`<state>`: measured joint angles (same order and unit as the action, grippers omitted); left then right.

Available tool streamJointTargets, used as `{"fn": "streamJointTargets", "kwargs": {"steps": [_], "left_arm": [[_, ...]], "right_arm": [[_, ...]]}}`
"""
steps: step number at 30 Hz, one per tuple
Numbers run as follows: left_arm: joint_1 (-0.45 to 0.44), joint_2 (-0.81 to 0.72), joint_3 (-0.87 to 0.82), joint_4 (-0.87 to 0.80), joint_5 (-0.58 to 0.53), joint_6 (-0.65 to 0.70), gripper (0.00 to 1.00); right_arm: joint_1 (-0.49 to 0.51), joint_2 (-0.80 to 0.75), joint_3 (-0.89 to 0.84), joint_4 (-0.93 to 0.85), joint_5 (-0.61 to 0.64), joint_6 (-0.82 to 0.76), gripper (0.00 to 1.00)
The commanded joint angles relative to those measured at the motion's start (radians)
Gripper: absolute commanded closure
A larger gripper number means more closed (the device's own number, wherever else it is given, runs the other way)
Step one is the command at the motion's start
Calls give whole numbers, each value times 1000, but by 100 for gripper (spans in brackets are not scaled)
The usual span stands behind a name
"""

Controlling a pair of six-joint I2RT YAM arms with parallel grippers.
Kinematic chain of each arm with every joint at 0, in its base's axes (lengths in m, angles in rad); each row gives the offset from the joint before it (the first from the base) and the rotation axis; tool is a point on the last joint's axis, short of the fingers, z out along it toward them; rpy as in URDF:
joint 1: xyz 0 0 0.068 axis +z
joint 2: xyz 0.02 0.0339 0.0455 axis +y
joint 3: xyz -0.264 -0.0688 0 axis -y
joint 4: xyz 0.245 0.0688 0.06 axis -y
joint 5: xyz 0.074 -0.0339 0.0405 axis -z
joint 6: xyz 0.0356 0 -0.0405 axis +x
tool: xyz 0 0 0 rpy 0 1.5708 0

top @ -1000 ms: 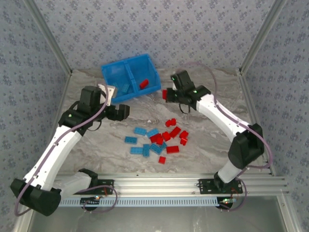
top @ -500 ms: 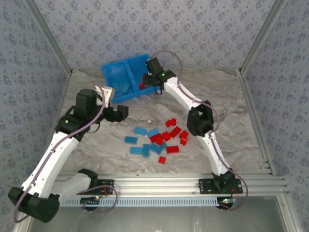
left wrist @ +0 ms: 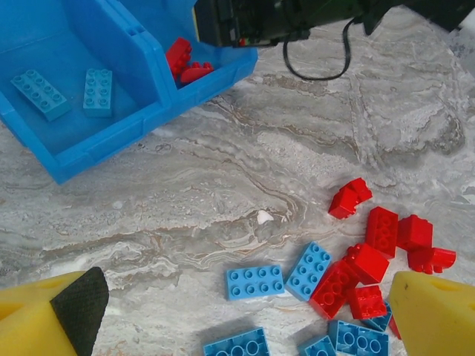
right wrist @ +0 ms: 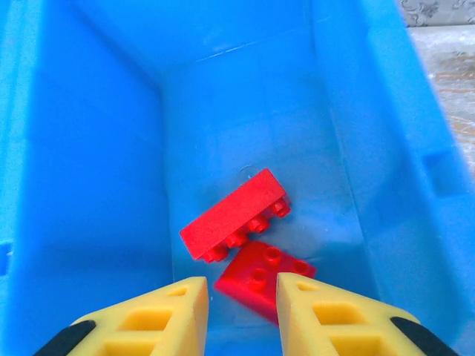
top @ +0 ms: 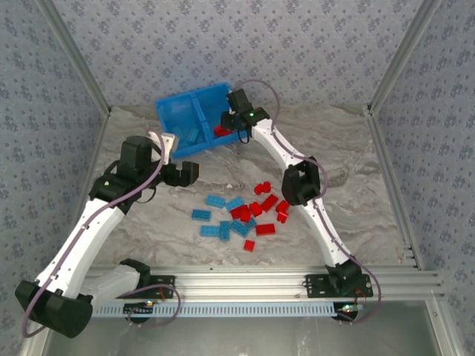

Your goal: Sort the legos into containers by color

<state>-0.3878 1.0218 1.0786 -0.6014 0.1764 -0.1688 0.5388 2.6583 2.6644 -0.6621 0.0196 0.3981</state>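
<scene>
Our left jaws stand spread wide and released, holding nothing. In the left wrist view we see their yellow fingers at the two lower corners, hanging above the marbled bench. From above, they sit between the loose legos and the bin, slightly to the left of the legos.

Nearest the arm bases, the loose legos lie scattered in the middle of the bench. The light blue bricks are mostly on the left and the red bricks on the right, and the two colours touch where they meet.

Farther back, the blue bin sits askew, and a divider splits it into two compartments. In the left compartment we count two light blue bricks, one just beside the other. The right compartment holds red pieces.

Our right jaws hang over that right compartment with their yellow fingers pointing down into it. They are parted a little and nothing sits between them. On the bin floor beyond them, one red brick leans on a second red brick.
</scene>
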Motion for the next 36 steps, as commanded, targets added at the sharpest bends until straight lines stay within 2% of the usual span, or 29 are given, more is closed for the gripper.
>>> {"fn": "streamJointTargets", "kwargs": {"steps": [1,4,7,9,13,19,22,25,30,36], "left_arm": [[4,5,18,8,11,-6,1],[3,28,24,-1,-3,-25,1],[-48,71,47,-34,-57,-73,1],[-118,103,42,-41,-128,-125,1],[-223,201,3,-24,-198,-242,1],[-239,399,-14,-21,-245,-491,1],[-238,500,5,-30,-249,-596,1],[-241,582,13,2,-226,-656,1],[-250,683,32,64,-132,-660,1],[-256,749,42,70,-125,-643,1]], "right_arm": [[3,-154,20,-91,-23,-31,69],[3,-316,-117,-125,-10,-30,69],[6,-550,-380,-95,-32,-34,67],[13,-730,-616,-30,-49,-51,62],[23,-1064,-1021,56,-57,-68,43],[23,-1419,-1399,9,40,9,33],[17,-1514,-1509,-11,83,43,31],[2,-1553,-1537,-35,97,51,30],[-13,-1551,-1520,-59,99,42,28],[-17,-1536,-1514,-58,82,47,28]]}}
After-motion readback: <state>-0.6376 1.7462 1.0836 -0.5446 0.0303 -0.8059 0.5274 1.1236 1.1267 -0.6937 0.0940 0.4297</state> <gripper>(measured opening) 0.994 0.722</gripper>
